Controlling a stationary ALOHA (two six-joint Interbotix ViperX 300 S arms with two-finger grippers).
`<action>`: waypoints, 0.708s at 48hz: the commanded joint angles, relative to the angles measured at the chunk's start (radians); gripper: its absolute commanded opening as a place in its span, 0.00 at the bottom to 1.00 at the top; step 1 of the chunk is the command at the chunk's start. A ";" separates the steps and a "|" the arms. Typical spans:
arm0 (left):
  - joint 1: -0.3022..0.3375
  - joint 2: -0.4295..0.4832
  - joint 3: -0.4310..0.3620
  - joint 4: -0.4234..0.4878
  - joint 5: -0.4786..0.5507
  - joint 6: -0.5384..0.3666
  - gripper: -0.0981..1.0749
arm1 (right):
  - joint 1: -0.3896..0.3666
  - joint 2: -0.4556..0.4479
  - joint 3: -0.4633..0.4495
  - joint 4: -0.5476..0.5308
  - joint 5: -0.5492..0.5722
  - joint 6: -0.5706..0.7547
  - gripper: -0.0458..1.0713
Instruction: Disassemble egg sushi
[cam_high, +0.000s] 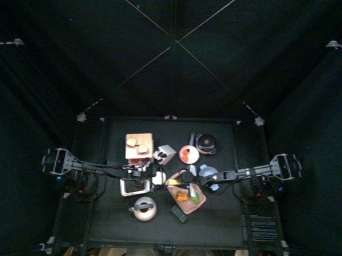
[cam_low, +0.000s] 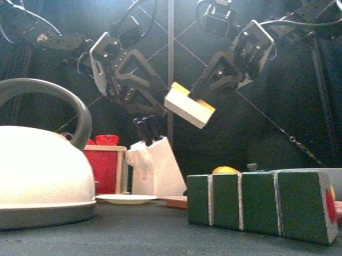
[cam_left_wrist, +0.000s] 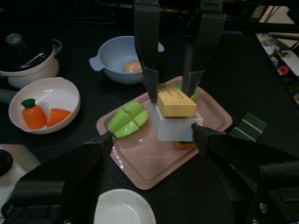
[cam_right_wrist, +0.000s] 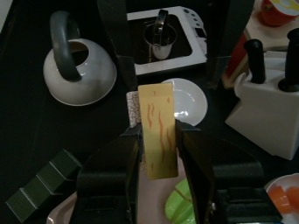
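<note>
In the front view, nearest stood one kettle (cam_low: 40, 165) at nine o'clock and a row of green blocks (cam_low: 261, 203) at four o'clock. Behind them one white knife block (cam_low: 155, 165) sat near the middle.

Above these, the right pincer (cam_low: 201, 92) pinched the egg sushi (cam_low: 189, 104), holding it lifted and tilted well clear of the counter (cam_low: 147, 240), probably so the other arm could get at it. The right wrist view showed its yellow face (cam_right_wrist: 156, 129) clamped between the two jaws.

The left pincer (cam_low: 134, 85) hung just beside it at ten o'clock, jaws spread wide and holding nothing, likely ready to take one layer and pull.

Below, in the left wrist view, one pink tray (cam_left_wrist: 152, 162) carried green and orange pieces. Farther out lay one bowl with two carrots (cam_left_wrist: 42, 114), one blue bowl (cam_left_wrist: 126, 59) and one dark pot (cam_left_wrist: 26, 58).
</note>
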 joint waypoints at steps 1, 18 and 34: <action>-0.006 -0.005 -0.026 -0.002 -0.014 -0.002 0.96 | -0.003 -0.009 -0.035 -0.002 -0.003 -0.002 0.58; -0.017 -0.055 0.008 -0.002 -0.017 -0.002 0.96 | -0.006 -0.002 -0.025 -0.002 -0.005 0.000 0.58; -0.035 -0.066 0.029 -0.020 -0.037 -0.003 0.96 | -0.008 -0.002 -0.026 -0.002 -0.003 -0.002 0.58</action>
